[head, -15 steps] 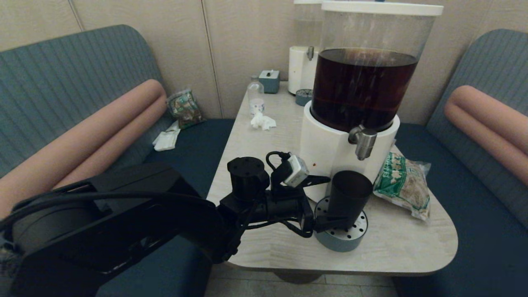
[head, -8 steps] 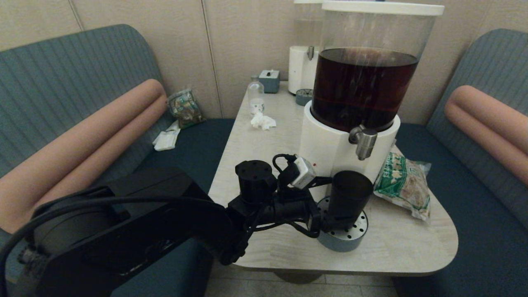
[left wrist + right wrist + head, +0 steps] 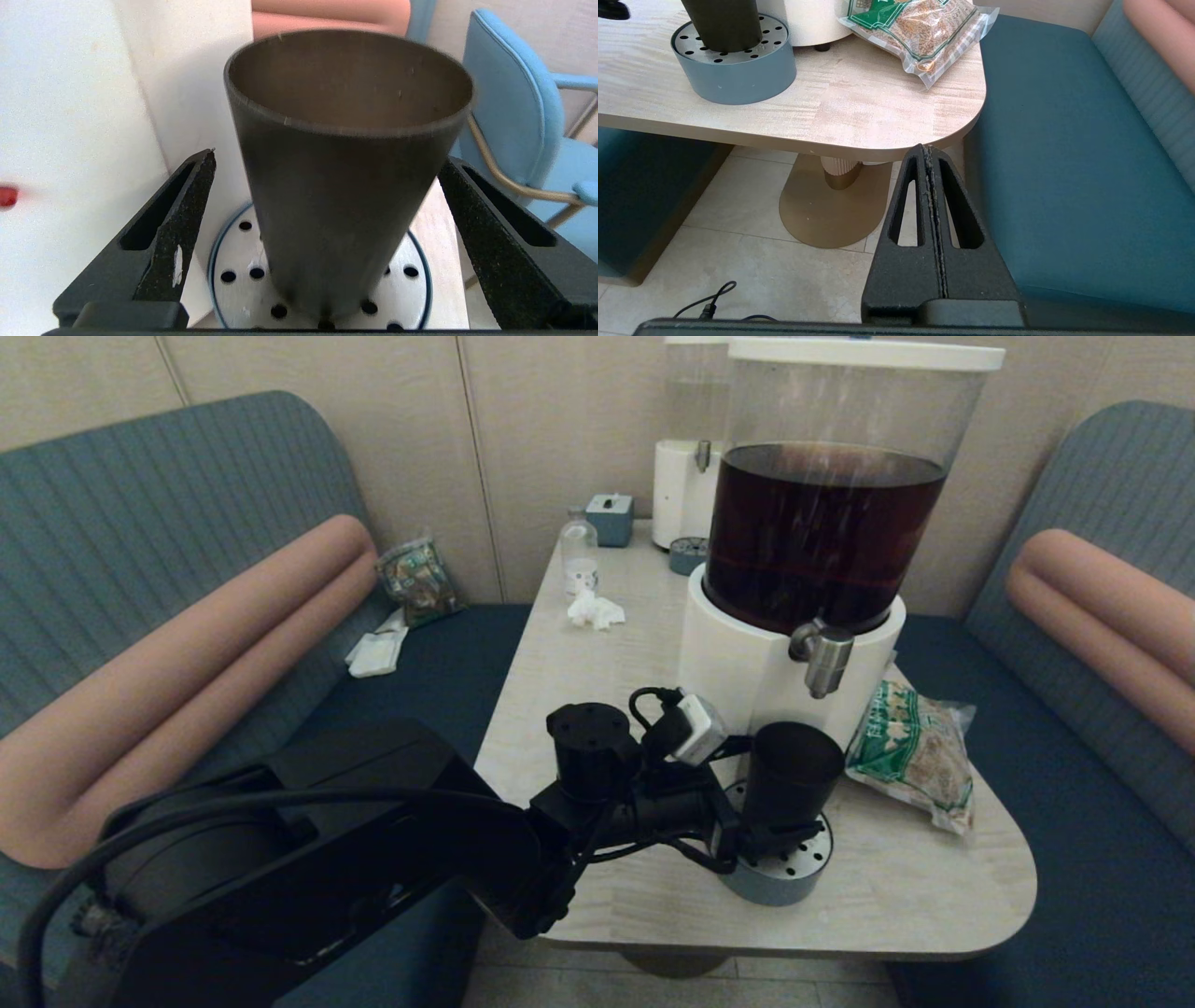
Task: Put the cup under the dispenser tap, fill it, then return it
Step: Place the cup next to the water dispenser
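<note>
Two fingers (image 3: 187, 219) of the left gripper (image 3: 327, 205) stand spread on either side of the cup (image 3: 792, 775), clear of its wall. Much of the cup's foot is hidden behind that gripper in the head view. Its long axis is upright, mouth up, and it stands on the perforated drip tray (image 3: 798, 882) on the worktop (image 3: 915, 887), below the dispenser tap (image 3: 825, 658). Low beside the worktop's corner, the right gripper (image 3: 930, 154) hangs with fingers pressed together.
</note>
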